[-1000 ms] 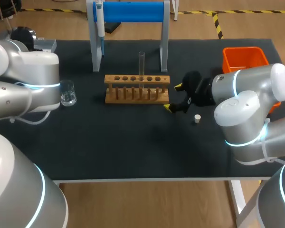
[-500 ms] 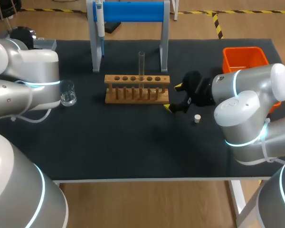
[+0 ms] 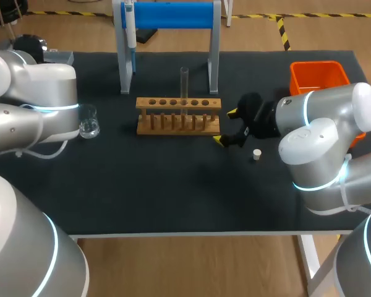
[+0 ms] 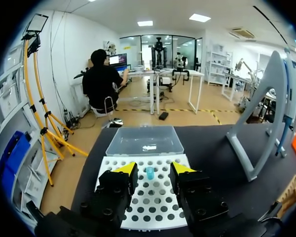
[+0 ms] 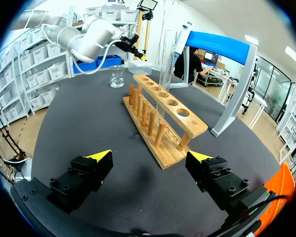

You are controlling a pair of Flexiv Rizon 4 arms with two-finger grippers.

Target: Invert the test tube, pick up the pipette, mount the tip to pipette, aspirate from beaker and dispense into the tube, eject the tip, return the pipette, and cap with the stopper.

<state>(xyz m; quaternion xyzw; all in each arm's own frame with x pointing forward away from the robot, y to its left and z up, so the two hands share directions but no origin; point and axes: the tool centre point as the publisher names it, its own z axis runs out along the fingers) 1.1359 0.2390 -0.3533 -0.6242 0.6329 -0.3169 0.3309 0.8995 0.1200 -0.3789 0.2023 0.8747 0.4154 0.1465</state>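
Well left of the wooden rack (image 3: 178,116), my left tool (image 4: 152,169) hung released over the white tip tray (image 4: 153,210). The beaker (image 3: 88,122) stood left of the rack. The clear test tube (image 3: 185,83) stood upright in the rack. Just right of the rack my right tool (image 5: 152,158) gaped, holding nothing; the white stopper (image 3: 256,154) lay further right. Bare desk (image 3: 173,192) ran from the rack's front to the near edge.
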